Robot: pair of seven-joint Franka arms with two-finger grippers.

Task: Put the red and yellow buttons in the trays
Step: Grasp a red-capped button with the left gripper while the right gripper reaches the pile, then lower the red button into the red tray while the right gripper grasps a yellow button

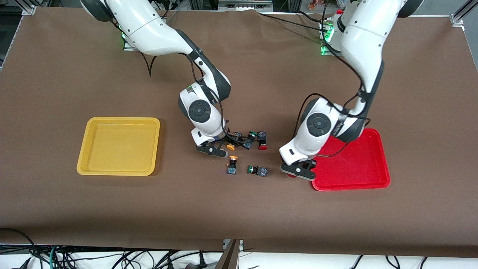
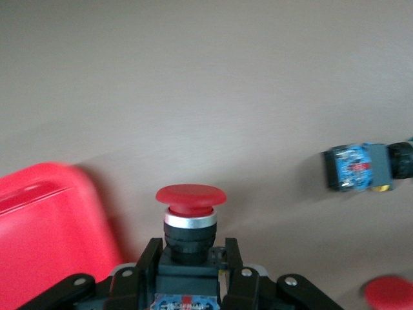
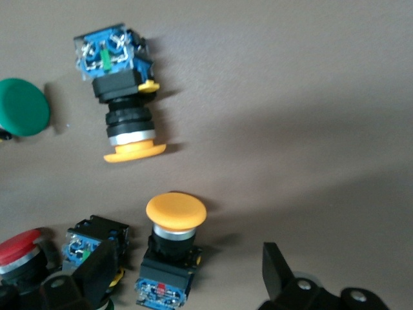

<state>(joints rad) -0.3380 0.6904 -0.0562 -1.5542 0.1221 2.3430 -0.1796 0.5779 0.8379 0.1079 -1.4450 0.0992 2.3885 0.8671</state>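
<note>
**Red button gripped beside the red tray, yellow button between open fingers**

We start at the right arm's end of the brown table, where the yellow tray lies flat. All the loose buttons we can see are on the table between the two trays.

Next comes the right gripper, low over the cluster of switches. Its fingers are spread wide on either side of a yellow button without clamping it. A second yellow button lies on its side nearer the front camera, with a green button just beside it. Another green button and a loose red button lie in the cluster, toward the left arm's end.

The left gripper is low over the table, just beside the rim of the red tray. Its fingers are closed on the dark body of the held red button, whose cap points away from the wrist
</note>
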